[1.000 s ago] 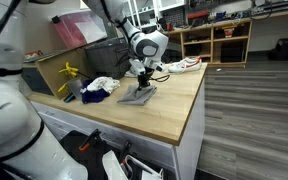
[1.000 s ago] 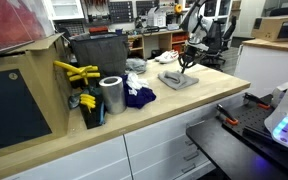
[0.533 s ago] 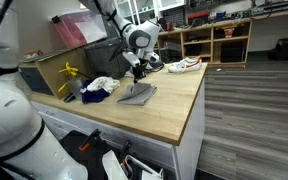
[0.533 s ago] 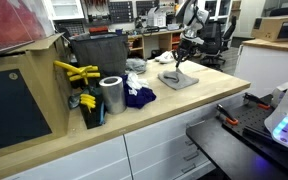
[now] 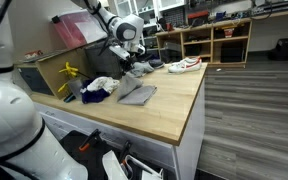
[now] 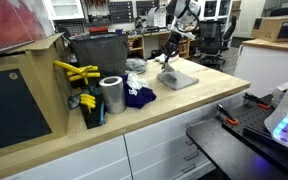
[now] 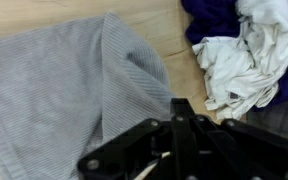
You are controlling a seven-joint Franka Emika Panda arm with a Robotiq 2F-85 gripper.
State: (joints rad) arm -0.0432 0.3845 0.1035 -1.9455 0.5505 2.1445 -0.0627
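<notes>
Up close, the wrist view shows the gripper (image 7: 177, 108) with fingers pressed together on a gray cloth (image 7: 54, 90) partly lifted off the wooden table (image 7: 144, 12), with a white rag (image 7: 234, 55) beside it. Only an exterior view shows the shoe (image 5: 184, 65) farther back.

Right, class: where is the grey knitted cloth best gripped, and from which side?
Probably the grey knitted cloth at its raised fold, from straight above: the rest lies flat on the wooden bench, so only that ridge gives the pincer something to pinch.
</notes>
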